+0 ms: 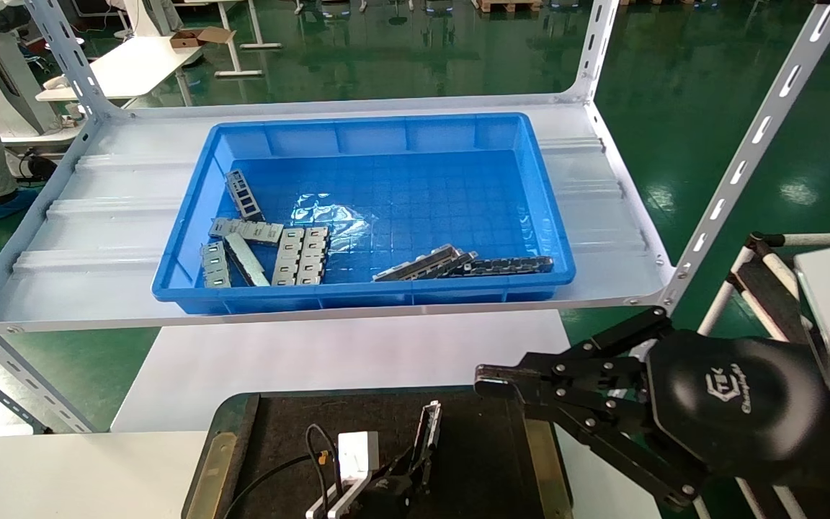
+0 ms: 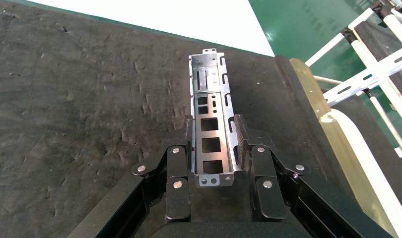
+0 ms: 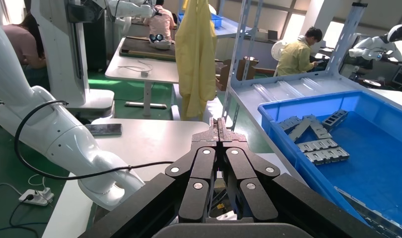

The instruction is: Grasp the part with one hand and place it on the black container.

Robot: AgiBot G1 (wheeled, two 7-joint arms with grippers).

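Left gripper clamped on the part, fingers pressing both long sides, part low over the black container; contact with the surface cannot be told. Right gripper fingers closed together, empty, parked to the right of the container. Blue bin on the shelf beyond, loose metal pieces inside.

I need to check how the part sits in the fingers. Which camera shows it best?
The left wrist view: the part is in the middle of it, clamped between the left gripper fingers over the black container. The head view shows it small and edge-on; the right wrist view misses it.
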